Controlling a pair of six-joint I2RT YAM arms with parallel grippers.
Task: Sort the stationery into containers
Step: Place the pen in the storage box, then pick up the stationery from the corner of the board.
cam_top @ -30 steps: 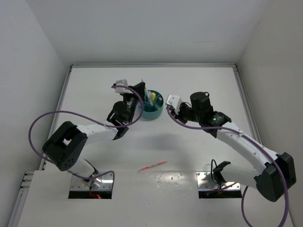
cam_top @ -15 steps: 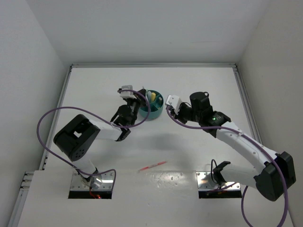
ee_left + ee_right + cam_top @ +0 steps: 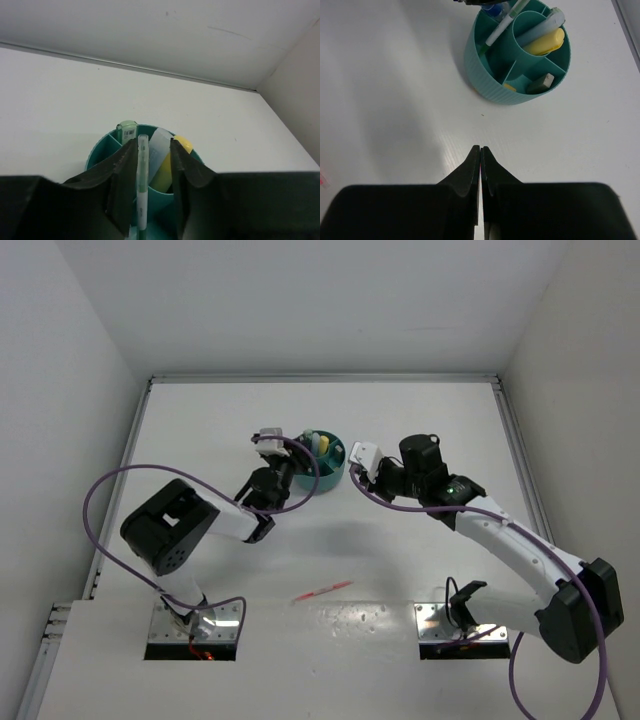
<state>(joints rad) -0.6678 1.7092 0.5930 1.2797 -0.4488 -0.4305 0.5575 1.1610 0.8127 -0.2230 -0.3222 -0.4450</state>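
Observation:
The teal bowl stands at the middle back of the table. In the left wrist view a thin green pen stands upright in the bowl, between the fingers of my left gripper. The jaws stand apart, with a gap between the pen and the right finger. A yellow marker and a pale one lean in the central cup. My right gripper hovers shut over bare table just short of the bowl, which holds the green pen, the yellow marker and an eraser block.
A pink-red pen lies alone on the table near the front, between the two arm bases. The left arm's purple cable loops out to the left. White walls close off the table at the back and on both sides.
My left gripper's jaws have parted from the green pen, which now stands in the bowl. The left wrist has moved down at the bowl's left. The right arm has barely moved.

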